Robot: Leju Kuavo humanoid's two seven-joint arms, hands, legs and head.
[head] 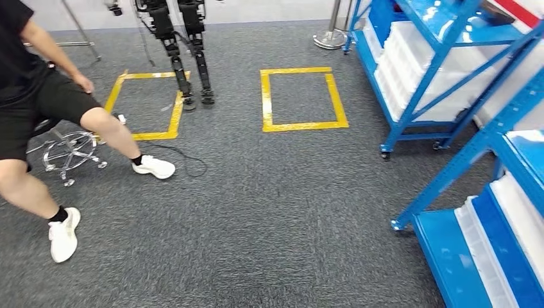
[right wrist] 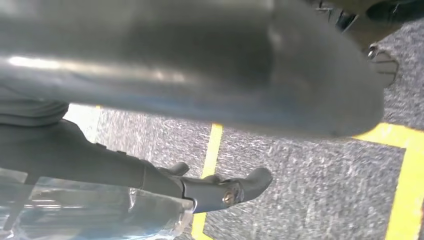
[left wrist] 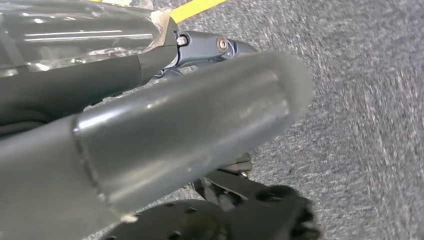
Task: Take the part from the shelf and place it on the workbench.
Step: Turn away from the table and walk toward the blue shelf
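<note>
Blue metal shelves (head: pixel 449 83) stand along the right side of the head view and hold white plastic bins (head: pixel 417 64). A nearer blue shelf (head: pixel 487 250) with more white bins fills the lower right corner. I cannot make out which item is the part. My left hand (left wrist: pixel 150 110) hangs over grey carpet, its thick thumb and darker fingers (left wrist: pixel 210 47) stretched out and apart, holding nothing. My right hand (right wrist: pixel 190 75) hangs the same way above yellow floor tape, fingers (right wrist: pixel 225 190) extended, nothing in it.
A person (head: pixel 38 109) in black shorts and white shoes sits at the left on a wheeled stool. Another robot's legs (head: pixel 186 58) stand by one of two yellow tape squares (head: pixel 301 99). A black cable (head: pixel 186 163) lies on the carpet.
</note>
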